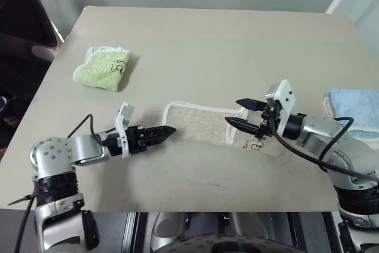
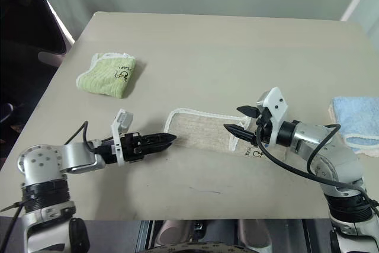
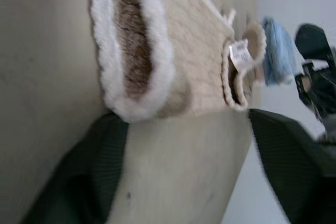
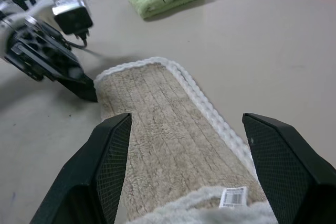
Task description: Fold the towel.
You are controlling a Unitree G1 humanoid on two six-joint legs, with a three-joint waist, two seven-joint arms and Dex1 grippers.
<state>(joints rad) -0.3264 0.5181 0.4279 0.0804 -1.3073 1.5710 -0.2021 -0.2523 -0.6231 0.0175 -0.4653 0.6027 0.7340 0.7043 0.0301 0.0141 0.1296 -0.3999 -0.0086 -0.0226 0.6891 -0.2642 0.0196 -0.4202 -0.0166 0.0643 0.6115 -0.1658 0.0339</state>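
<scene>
Towel (image 1: 207, 124): beige terry with white stitched edging, lying as a long folded strip on the table (image 1: 237, 45), near the front edge, roughly central and running left to right. Its left end is rounded at the corner, with the white edging visible along the far side. At its right end a second layer is turned over on top; a small white barcode tag (image 4: 233, 196) sits on that layer, and a dark embroidered mark (image 2: 256, 153) shows near the right corner.

Left gripper (image 1: 167, 131): low over the table, pointing right, tips just at the left end of the towel. In the left wrist view its fingers (image 3: 79, 177) stand apart with the towel's left edge just beyond them; nothing is between them. Cannot tell whether the tips touch the cloth.

Right gripper (image 1: 244, 114): above the right end of the towel, pointing left. Fingers (image 4: 113, 150) spread wide, with the towel strip running below and between them; not gripping.

Light-green folded towel (image 1: 103, 68): far left on the table, well apart from the beige one. Light-blue folded towel (image 1: 355, 108): at the right edge of the table, beyond the right arm
</scene>
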